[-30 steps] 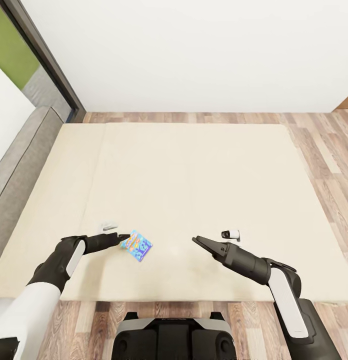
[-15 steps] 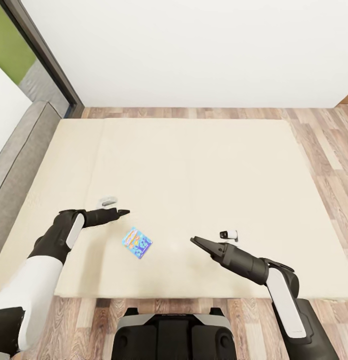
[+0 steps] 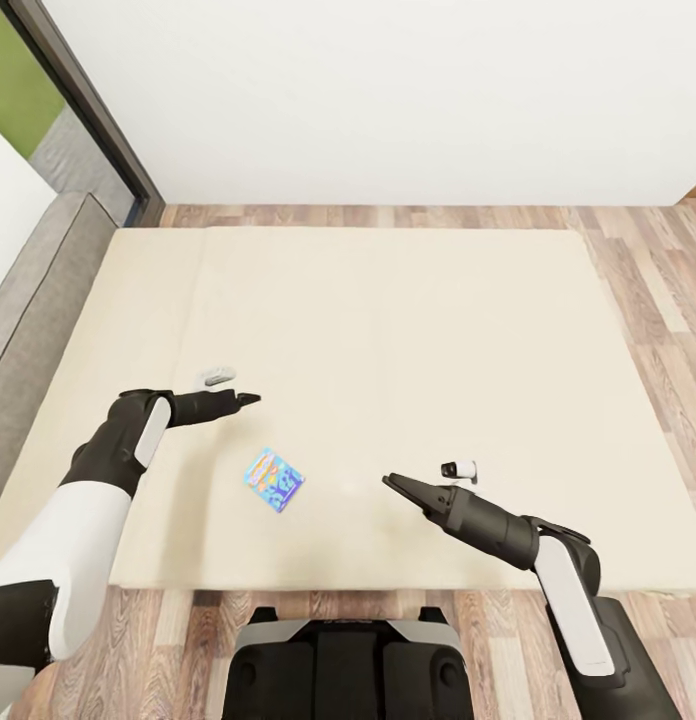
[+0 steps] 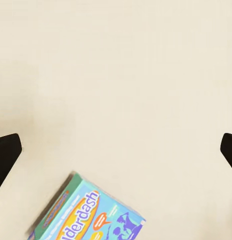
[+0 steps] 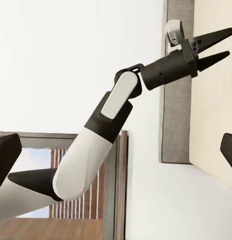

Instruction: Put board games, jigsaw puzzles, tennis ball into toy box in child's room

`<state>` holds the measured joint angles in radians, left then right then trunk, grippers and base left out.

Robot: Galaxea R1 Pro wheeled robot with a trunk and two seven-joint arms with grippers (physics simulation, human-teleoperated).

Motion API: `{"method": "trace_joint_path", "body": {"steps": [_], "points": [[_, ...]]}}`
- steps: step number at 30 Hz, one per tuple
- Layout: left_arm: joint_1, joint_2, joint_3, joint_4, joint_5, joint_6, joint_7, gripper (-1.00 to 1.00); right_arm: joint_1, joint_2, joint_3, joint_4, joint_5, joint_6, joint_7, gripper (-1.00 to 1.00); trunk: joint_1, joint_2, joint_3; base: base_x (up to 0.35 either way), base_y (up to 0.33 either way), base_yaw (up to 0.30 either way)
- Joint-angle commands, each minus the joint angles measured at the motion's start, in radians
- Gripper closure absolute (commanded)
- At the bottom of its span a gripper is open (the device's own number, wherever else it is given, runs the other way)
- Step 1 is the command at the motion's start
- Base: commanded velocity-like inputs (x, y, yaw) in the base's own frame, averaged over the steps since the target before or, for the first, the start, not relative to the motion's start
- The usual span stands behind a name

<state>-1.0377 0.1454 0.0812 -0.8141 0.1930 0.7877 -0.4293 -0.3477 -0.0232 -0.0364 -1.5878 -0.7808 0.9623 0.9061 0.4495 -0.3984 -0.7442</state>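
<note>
- Left gripper (image 3: 250, 398) is hovering with nothing in it, jaws apart going by the wrist cam, where the two dark fingertips (image 4: 7, 152) are sitting way out at either edge of the frame. It's hanging over the mattress just up from the game box, not touching it.
- Right gripper (image 3: 390, 483) is also carrying nothing, off to the other side of the box and well apart from it. Its jaws look only narrowly apart from the head cam, so honestly can't tell for sure.
- Target here is the small flat blue printed cardboard board game box (image 3: 275, 479), lying flat and turned at an angle on the wide beige mattress of the bed (image 3: 408, 330), near the edge closest to the robot.
- Handling guess: it's looking light and stiff, with a glossy printed lid that's probably a bit slippery. Lying flush on a soft mattress, there's no easy way under it.
- I'm thinking the best bet is pinching across two opposite thin side edges, near the middle so it isn't swinging.
</note>
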Motion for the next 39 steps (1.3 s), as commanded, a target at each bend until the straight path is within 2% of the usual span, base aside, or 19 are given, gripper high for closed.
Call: {"method": "trace_joint_path", "body": {"steps": [1, 9, 13, 17, 23, 24, 27, 31, 32, 35, 39], "points": [[-0.002, -0.001, 0.001, 0.000, 0.003, 0.006, 0.002, -1.00, 0.000, -0.001, -0.002, 0.000, 0.001, 0.004, 0.003, -1.00, 0.000, -0.002, -0.003, 0.000, 0.000, 0.000], [-0.005, -0.002, -0.003, 0.017, 0.002, 0.001, 0.020, -1.00, 0.000, -0.004, -0.005, 0.000, 0.000, 0.005, 0.004, -1.00, 0.000, -0.002, -0.016, 0.000, 0.000, 0.000], [-0.005, -0.003, -0.006, 0.044, -0.001, -0.002, 0.022, -1.00, -0.001, 0.006, -0.002, -0.001, 0.001, 0.005, 0.002, -1.00, 0.000, -0.002, -0.022, 0.000, 0.000, 0.000], [-0.005, -0.003, -0.007, 0.056, -0.003, -0.003, 0.023, -1.00, -0.028, 0.001, -0.005, 0.000, 0.000, 0.013, -0.009, -1.00, 0.000, -0.002, -0.029, 0.000, 0.000, 0.000], [-0.005, -0.006, -0.008, 0.064, -0.004, -0.008, 0.024, -1.00, -0.189, 0.002, -0.008, 0.001, -0.006, 0.040, -0.047, -1.00, 0.000, -0.002, -0.039, 0.000, 0.000, 0.000], [-0.005, -0.010, -0.009, 0.065, -0.003, -0.019, 0.024, -1.00, -0.244, 0.006, -0.007, 0.004, -0.007, 0.053, -0.065, -1.00, 0.000, -0.002, -0.041, 0.000, 0.000, 0.000], [-0.005, -0.016, -0.009, 0.067, -0.002, -0.034, 0.024, -1.00, -0.316, 0.013, -0.005, 0.008, -0.009, 0.063, -0.105, -1.00, 0.000, -0.002, -0.045, 0.000, 0.000, 0.000], [-0.005, -0.021, -0.010, 0.072, -0.002, -0.045, 0.024, -1.00, -0.388, 0.028, -0.001, 0.015, -0.012, 0.070, -0.180, -1.00, 0.000, -0.002, -0.052, 0.000, 0.000, 0.000], [-0.005, -0.023, -0.010, 0.075, -0.002, -0.049, 0.024, -1.00, -0.412, 0.034, 0.001, 0.025, -0.013, 0.073, -0.218, -1.00, 0.000, -0.002, -0.054, 0.000, 0.000, 0.000], [-0.005, -0.024, -0.011, 0.082, -0.001, -0.053, 0.024, -1.00, -0.447, 0.040, 0.002, 0.068, -0.015, 0.074, -0.274, -1.00, 0.000, -0.002, -0.059, 0.000, 0.000, 0.000], [-0.005, -0.024, -0.012, 0.086, -0.001, -0.056, 0.024, -1.00, -0.498, 0.043, 0.001, 0.149, -0.016, 0.074, -0.304, -1.00, 0.000, -0.002, -0.065, 0.000, 0.000, 0.000]]}}
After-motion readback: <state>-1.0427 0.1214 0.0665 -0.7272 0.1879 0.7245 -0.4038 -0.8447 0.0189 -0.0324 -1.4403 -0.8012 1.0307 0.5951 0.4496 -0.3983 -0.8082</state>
